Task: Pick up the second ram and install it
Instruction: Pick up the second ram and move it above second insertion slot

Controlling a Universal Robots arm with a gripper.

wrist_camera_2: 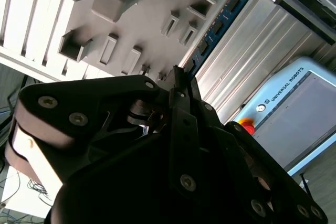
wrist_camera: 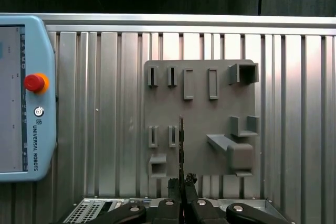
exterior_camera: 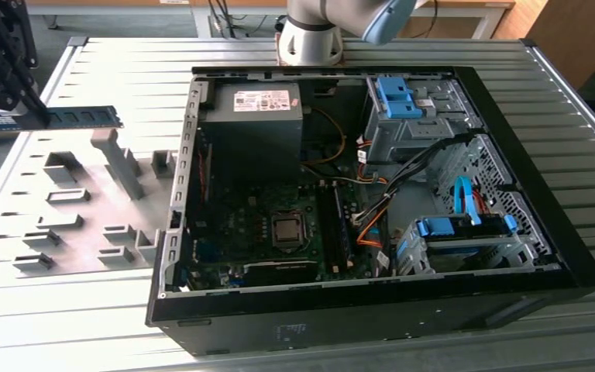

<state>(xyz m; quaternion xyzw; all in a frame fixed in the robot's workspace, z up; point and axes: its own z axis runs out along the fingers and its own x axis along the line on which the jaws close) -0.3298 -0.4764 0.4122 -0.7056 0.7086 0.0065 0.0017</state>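
Exterior view, fingers (exterior_camera: 29,108) seemingly gripping second ram (exterior_camera: 83,117)

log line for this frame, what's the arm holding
gripper: shut on second ram | where: over grey holder plate | pc case: open, ram not in it

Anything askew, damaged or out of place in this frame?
Nothing stands out. The pincer holds the memory stick roughly level over the grey holder plate, beside the open computer case. No damage or stray parts show.
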